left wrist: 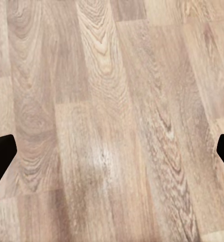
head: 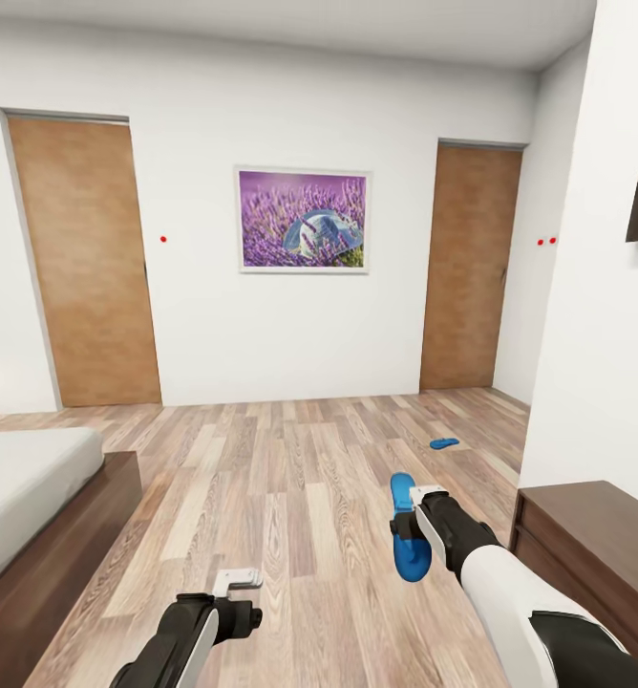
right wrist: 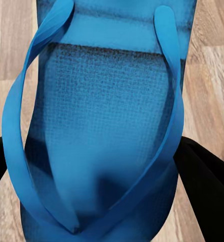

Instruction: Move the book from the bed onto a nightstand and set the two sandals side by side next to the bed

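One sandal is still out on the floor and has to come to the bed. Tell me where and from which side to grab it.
Grip the far sandal across its thin sole edges, coming down from above with the empty left gripper. It lies flat on the wood floor, so only the narrow width likely fits the jaws. The right gripper already holds the other sandal.

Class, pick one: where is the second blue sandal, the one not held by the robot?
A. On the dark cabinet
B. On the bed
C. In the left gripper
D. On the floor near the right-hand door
D: the second sandal lies on the wooden floor in front of the right-hand door.
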Robot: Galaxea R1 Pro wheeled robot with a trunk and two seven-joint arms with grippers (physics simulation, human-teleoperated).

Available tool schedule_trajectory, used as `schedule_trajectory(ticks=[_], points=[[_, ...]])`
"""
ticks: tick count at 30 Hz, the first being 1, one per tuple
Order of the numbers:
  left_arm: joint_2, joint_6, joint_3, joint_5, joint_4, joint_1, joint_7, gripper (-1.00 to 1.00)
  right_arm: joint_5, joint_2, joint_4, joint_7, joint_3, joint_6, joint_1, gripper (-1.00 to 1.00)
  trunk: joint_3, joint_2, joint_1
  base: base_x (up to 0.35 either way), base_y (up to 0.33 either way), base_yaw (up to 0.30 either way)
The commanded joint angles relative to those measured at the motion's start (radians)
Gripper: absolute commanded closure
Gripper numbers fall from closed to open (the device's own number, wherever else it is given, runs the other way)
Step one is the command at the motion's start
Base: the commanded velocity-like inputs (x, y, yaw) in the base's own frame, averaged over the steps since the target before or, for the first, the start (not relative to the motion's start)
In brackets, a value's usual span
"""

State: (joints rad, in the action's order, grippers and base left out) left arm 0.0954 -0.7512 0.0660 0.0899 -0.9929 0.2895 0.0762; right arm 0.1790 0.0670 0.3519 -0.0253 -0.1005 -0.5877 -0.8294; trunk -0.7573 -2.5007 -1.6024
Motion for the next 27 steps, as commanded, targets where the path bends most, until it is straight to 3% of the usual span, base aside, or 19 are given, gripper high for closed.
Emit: schedule_trajectory(ticks=[1,5,27], points=[[0.0,-0.003,0.001,0.009,-0.002,0.0,0.008,-1.0,0.008,0.001,0.001,0.001,-0.008,-0.004,0.0,1.0,0.001,0.0,0.001,0.0,0.0,0.0],[0.0,-0.003,0.001,0.008,-0.002,0.0,0.008,-1.0,0.008,0.002,0.001,0.001,-0.008,-0.004,0.0,1.0,0.01,0.002,0.003,0.0,0.0,0.0],[0.0,-0.002,0.001,0.005,-0.005,0.0,0.008,-1.0,0.008,0.001,0.0,0.001,-0.008,-0.004,0.0,1.0,0.043,0.156,0.087,0.0,0.0,0.0]])
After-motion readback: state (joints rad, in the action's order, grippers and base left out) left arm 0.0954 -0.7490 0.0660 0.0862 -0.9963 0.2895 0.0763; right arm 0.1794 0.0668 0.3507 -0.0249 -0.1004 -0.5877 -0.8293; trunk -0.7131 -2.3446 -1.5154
